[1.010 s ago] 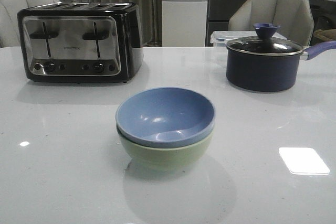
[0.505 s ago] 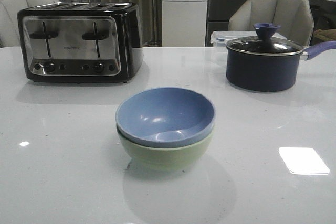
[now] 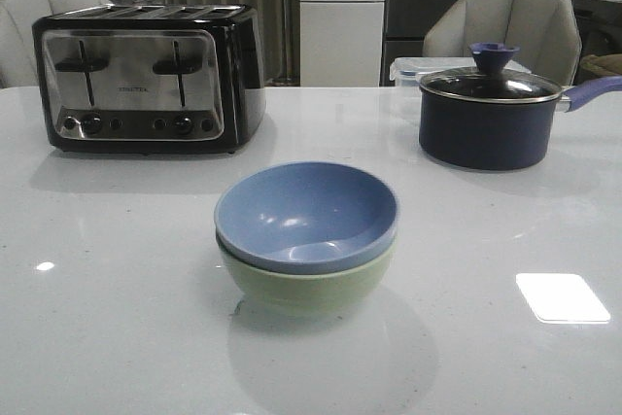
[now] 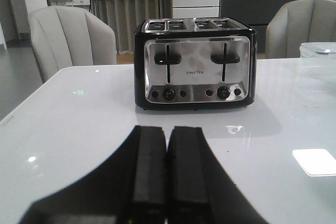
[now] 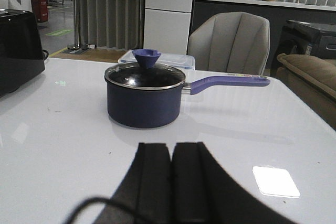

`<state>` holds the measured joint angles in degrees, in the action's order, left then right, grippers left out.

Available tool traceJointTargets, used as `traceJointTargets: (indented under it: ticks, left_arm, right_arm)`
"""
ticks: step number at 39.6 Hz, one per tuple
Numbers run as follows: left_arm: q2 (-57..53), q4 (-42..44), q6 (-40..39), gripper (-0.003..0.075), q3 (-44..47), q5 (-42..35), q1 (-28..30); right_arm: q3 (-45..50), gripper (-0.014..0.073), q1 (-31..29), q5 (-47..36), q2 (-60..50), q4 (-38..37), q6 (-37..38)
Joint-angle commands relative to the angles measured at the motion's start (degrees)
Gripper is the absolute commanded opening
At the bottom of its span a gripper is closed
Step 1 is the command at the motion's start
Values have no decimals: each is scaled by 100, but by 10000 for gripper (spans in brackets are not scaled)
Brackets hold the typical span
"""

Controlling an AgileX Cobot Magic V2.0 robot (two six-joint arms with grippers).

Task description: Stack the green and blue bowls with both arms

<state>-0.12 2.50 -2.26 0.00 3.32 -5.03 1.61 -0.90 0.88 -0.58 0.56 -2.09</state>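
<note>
In the front view the dusty blue bowl (image 3: 306, 213) sits nested inside the pale green bowl (image 3: 309, 289), a little tilted, in the middle of the white table (image 3: 117, 289). Neither arm shows in the front view. My left gripper (image 4: 167, 129) is shut and empty, low over the table and facing the toaster. My right gripper (image 5: 171, 145) is shut and empty, low over the table and facing the saucepan. The bowls do not show in either wrist view.
A black and chrome toaster (image 3: 146, 80) stands at the back left, also in the left wrist view (image 4: 195, 64). A dark navy lidded saucepan (image 3: 491, 114) with a purple handle stands at the back right, also in the right wrist view (image 5: 146, 95). Chairs stand behind the table.
</note>
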Motion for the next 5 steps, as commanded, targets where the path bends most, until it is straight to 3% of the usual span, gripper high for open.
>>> traceJointTargets:
  ticks: [1, 5]
  left_arm:
    - [-114, -1, -50, 98, 63, -546, -41]
    - [-114, -1, -50, 98, 63, -546, -41]
  right_arm:
    - [-29, 23, -35, -445, -109, -56, 15]
    - [-29, 23, -35, -445, -109, -56, 15]
